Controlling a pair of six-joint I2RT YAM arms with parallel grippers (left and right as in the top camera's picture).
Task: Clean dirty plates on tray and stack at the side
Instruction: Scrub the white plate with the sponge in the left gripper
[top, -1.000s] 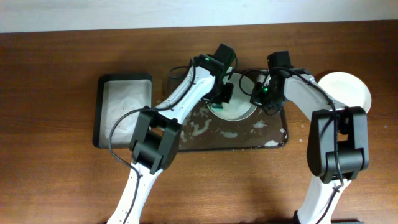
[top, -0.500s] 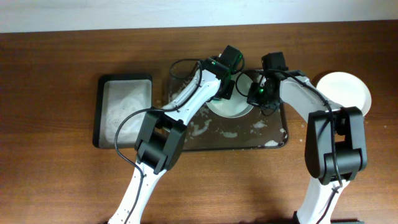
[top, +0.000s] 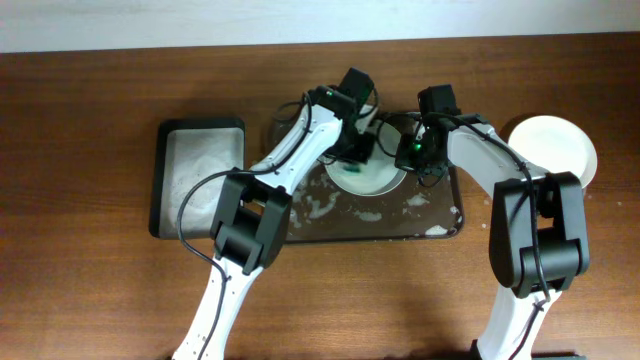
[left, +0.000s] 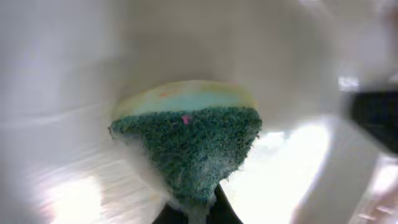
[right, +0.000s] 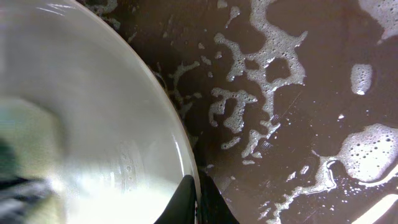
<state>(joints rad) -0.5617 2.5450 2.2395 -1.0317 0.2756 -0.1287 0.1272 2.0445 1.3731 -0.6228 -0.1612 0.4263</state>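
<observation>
A white plate (top: 378, 176) lies in the dark brown foam-flecked tray (top: 440, 222). My left gripper (top: 358, 152) is shut on a green sponge (left: 189, 146) and presses it onto the plate's inside (left: 74, 81). My right gripper (top: 412, 152) is shut on the plate's right rim (right: 186, 168), one finger on each side, with the foamy tray floor (right: 298, 93) beside it. A second white plate (top: 555, 148) sits on the table at the far right, off the tray. A third plate is out of view.
A black rectangular tub (top: 197, 178) with pale foamy water stands left of the tray. Both arms cross over the tray's back half. Brown tabletop (top: 380, 300) lies in front of the tray.
My left gripper with the sponge has swept back and forth across the plate, ending slightly lower and to the left. The right gripper has kept its hold on the rim.
</observation>
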